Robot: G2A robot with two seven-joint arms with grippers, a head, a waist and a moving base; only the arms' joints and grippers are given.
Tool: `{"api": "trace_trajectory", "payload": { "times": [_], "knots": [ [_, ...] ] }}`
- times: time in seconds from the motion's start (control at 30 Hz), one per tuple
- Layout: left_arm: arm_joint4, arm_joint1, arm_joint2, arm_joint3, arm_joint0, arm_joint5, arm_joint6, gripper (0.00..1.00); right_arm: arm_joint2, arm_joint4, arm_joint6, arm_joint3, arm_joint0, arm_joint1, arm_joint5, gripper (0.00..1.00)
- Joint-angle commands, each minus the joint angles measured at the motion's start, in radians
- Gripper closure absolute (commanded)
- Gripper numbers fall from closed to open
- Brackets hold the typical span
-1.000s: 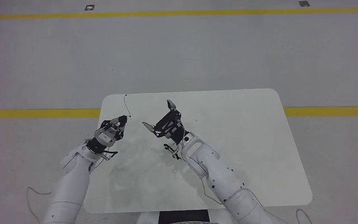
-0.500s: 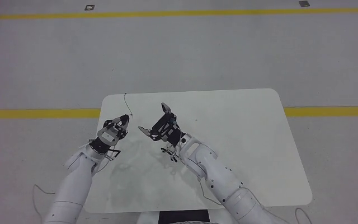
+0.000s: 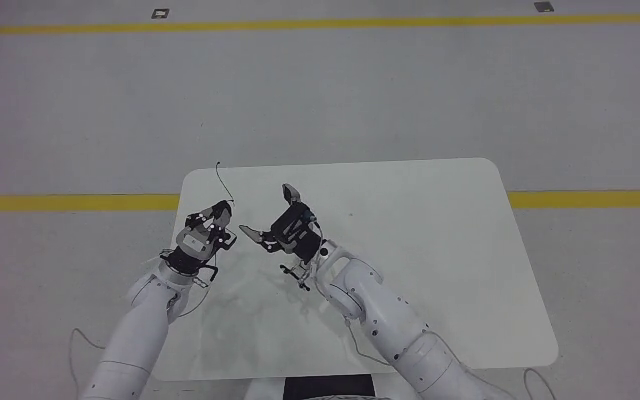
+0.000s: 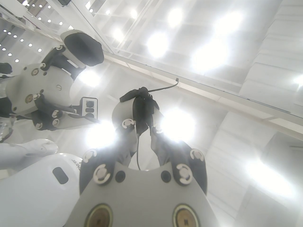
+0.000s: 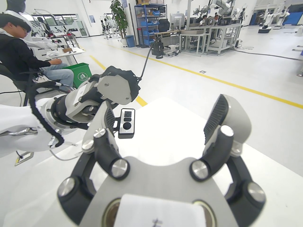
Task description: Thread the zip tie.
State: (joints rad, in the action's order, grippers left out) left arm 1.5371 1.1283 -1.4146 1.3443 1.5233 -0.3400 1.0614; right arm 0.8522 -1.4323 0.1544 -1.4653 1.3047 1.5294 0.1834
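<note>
a: what is nearest, at the right arm?
b: the right gripper is wide open, with nothing between its two ribbed fingers. it hangs above the white table and does not touch it.
a: and just beyond it?
b: the left gripper is close beside the right one, facing its open side, with a small gap between them. its fingers are pressed together and they clamp the zip tie.
a: how does the zip tie sit in it?
b: it is a thin black strip. one part runs from the closed fingertips back toward the palm of the left gripper, between the two fingers. the other part stands out past the fingertips, slightly curved, and it ends free in the air with a small bent tip. it touches neither the right gripper nor the table.
a: where does the free end point?
b: away from both grippers. in the top view its tip is about over the far edge of the table.
a: and farther?
b: beyond the table there is pale floor, and a yellow line crosses it on the far side of both grippers.
</note>
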Motion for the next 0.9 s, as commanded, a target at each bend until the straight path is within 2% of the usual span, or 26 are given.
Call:
{"api": "trace_trajectory", "payload": {
  "times": [0.0, 0.17, 0.2, 0.23, 0.27, 0.3, 0.37, 0.6, 0.7, 0.87],
  "knots": [
    [0.0, 0.0, 0.0, 0.0, 0.0, 0.0, 0.0, 1.0, -0.01, -0.049, -0.001, -0.008, -0.003, -0.001, -0.015, 0.0],
    [0.0, 0.0, 0.0, 0.0, 0.0, 0.0, 0.0, 1.0, -0.034, -0.095, 0.016, -0.003, -0.003, 0.003, -0.073, 0.0],
    [0.0, 0.0, 0.0, 0.0, 0.0, 0.0, 0.0, 1.0, -0.039, -0.104, 0.019, 0.001, -0.005, 0.005, -0.084, 0.03],
    [0.0, 0.0, 0.0, 0.0, 0.0, 0.0, 0.0, 1.0, -0.041, -0.109, 0.022, 0.003, -0.007, 0.005, -0.089, 0.14],
    [0.0, 0.0, 0.0, 0.0, 0.0, 0.0, 0.0, 1.0, -0.044, -0.111, 0.027, 0.005, -0.008, 0.006, -0.093, 0.47],
    [0.0, 0.0, 0.0, 0.0, 0.0, 0.0, 0.0, 1.0, -0.046, -0.112, 0.032, 0.008, -0.009, 0.007, -0.095, 0.54],
    [0.0, 0.0, 0.0, 0.0, 0.0, 0.0, 0.0, 1.0, -0.05, -0.116, 0.035, 0.013, -0.014, 0.008, -0.095, 0.62],
    [0.0, 0.0, 0.0, 0.0, 0.0, 0.0, 0.0, 1.0, -0.071, -0.112, 0.037, 0.036, -0.033, 0.016, -0.087, 0.69],
    [0.0, 0.0, 0.0, 0.0, 0.0, 0.0, 0.0, 1.0, -0.081, -0.104, 0.039, 0.048, -0.04, 0.02, -0.087, 0.77],
    [0.0, 0.0, 0.0, 0.0, 0.0, 0.0, 0.0, 1.0, -0.093, -0.097, 0.045, 0.065, -0.052, 0.026, -0.087, 0.78]
  ]
}}
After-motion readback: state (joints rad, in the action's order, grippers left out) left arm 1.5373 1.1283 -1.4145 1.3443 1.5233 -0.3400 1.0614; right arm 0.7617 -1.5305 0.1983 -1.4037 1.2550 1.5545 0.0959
